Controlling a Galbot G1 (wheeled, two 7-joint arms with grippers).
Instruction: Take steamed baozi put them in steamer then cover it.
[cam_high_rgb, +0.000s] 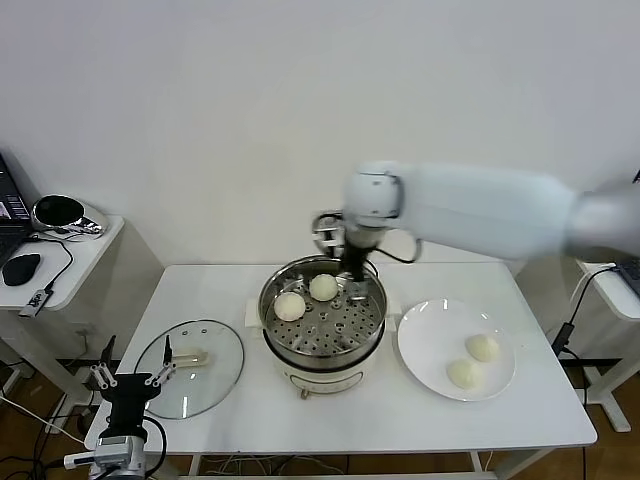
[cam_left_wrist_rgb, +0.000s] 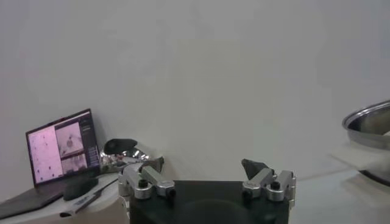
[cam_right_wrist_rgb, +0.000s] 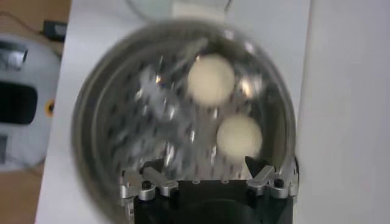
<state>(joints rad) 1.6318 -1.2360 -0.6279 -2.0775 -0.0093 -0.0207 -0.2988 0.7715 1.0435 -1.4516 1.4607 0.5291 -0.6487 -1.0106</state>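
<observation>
Two steamed baozi (cam_high_rgb: 306, 296) sit on the perforated tray of the steamer (cam_high_rgb: 322, 325) at mid-worktop; two more wait on the white plate (cam_high_rgb: 425, 326) beside it. The right end effector (cam_right_wrist_rgb: 208, 175) hovers above the pot, spread wide and empty. Judged halfway through loading, it must next fetch a plate bun. The cover (cam_high_rgb: 190, 382) lies nearby, the left end effector (cam_high_rgb: 129, 376) parked splayed, empty.

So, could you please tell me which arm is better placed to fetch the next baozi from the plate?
Right. Its end effector hangs open over the steamer, beside the plate; the left end effector sits by the cover.
</observation>
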